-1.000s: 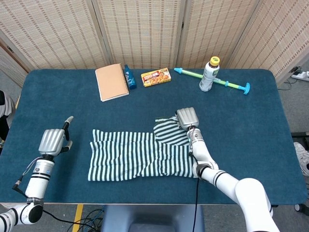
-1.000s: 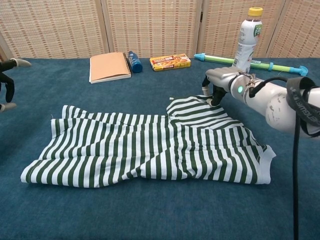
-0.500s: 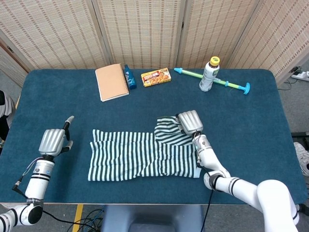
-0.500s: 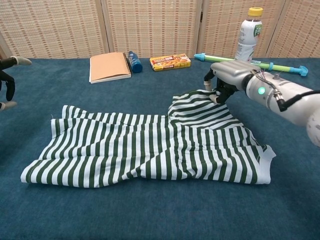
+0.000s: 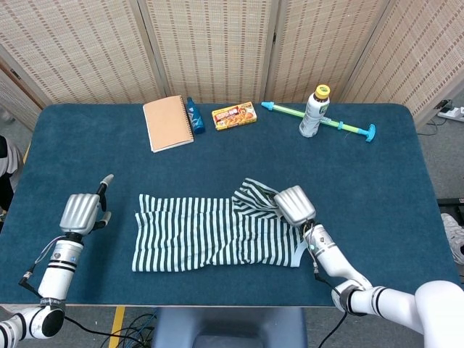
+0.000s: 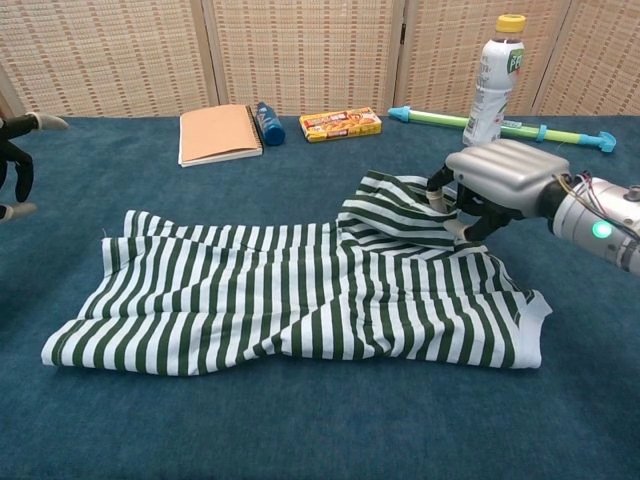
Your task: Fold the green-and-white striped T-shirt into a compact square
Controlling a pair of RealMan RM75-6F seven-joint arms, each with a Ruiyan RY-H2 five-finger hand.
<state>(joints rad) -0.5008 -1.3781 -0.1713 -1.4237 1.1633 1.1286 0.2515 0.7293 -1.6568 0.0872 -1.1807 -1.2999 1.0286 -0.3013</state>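
The right hand (image 6: 495,185) grips the raised far sleeve of the striped T-shirt (image 6: 300,300); the left hand (image 5: 81,210) hovers empty, fingers apart, above the blue table (image 5: 406,174)

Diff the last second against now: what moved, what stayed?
The right hand, gripping the sleeve of the green-and-white striped T-shirt, pulled back toward the robot, lifting and dragging the sleeve inward over the shirt body. It held the sleeve throughout; nothing let go. The left hand, open, stayed put, as did the tan notebook, bottle and yellow box.
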